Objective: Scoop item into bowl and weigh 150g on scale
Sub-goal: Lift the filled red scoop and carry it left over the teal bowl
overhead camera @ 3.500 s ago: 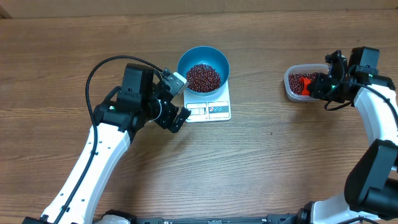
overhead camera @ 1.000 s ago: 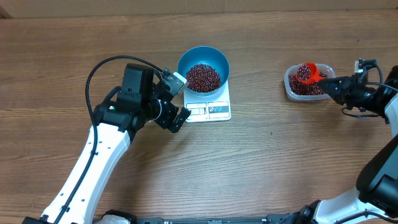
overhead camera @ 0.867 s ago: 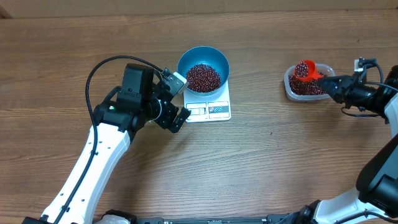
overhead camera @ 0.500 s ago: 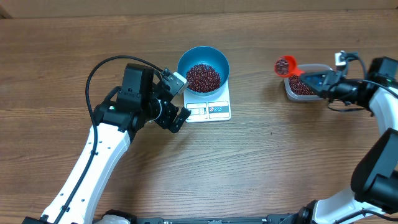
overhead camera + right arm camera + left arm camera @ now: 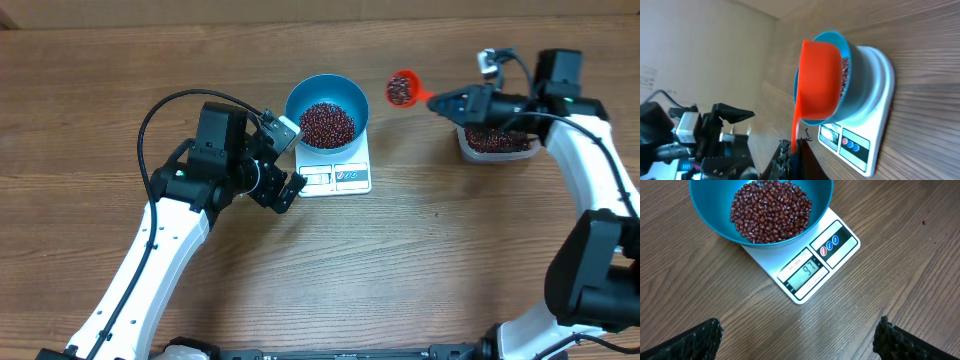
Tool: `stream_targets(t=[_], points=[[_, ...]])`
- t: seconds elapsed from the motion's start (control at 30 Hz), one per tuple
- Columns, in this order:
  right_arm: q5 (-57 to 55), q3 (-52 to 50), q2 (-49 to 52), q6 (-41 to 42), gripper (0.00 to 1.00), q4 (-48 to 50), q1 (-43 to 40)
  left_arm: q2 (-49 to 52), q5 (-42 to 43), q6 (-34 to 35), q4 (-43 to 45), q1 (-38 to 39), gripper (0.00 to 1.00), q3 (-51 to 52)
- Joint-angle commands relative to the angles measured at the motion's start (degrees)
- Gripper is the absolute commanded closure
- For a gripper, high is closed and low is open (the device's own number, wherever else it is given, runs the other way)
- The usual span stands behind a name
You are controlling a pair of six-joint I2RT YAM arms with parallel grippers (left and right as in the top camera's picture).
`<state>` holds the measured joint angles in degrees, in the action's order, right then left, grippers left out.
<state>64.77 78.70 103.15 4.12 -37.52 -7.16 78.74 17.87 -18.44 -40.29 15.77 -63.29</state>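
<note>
1. Wood-grain table fills the overhead view, and both arms reach in from its near edge.
2. What has changed: the right gripper, clamped shut on the handle of an orange-red scoop, has swung away from the clear tub near the table's right edge. The scoop now hangs in the air between the tub and the blue bowl, close to the bowl's right rim but not yet over it.
3. The scoop's cup faces up and carries a small load of beans.
4. My reading: one more scoopful is on its way and has not yet been poured. The scale has a display that looks like ninety-seven, so I judge the target is not yet reached.
5. The left gripper has not moved. Its jaws stand wide apart and hold nothing, just beside the scale's left side, and its camera looks down at the display.
6. The beans in the bowl are tiny, oval and dark red-brown with a slight gloss. They form a loose heap covering the bowl's bottom.
7. The bowl sits on the scale's back half, towards the middle of the table's far edge. More beans lie in the tub.
</note>
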Motion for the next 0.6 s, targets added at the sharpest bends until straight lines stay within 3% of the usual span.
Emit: stream_targets(t=[0.0,0.57], points=[[-4.5,2.9,0.0,1.9,0.96,0.5,3.1,-0.9,1.0,-1.1,0.1,0.4,0.00,0.1],[-24.4,4.7,0.0,0.5,0.96,2.6,15.7,-0.9,1.0,-1.1,0.0,0.4,0.00,0.1]])
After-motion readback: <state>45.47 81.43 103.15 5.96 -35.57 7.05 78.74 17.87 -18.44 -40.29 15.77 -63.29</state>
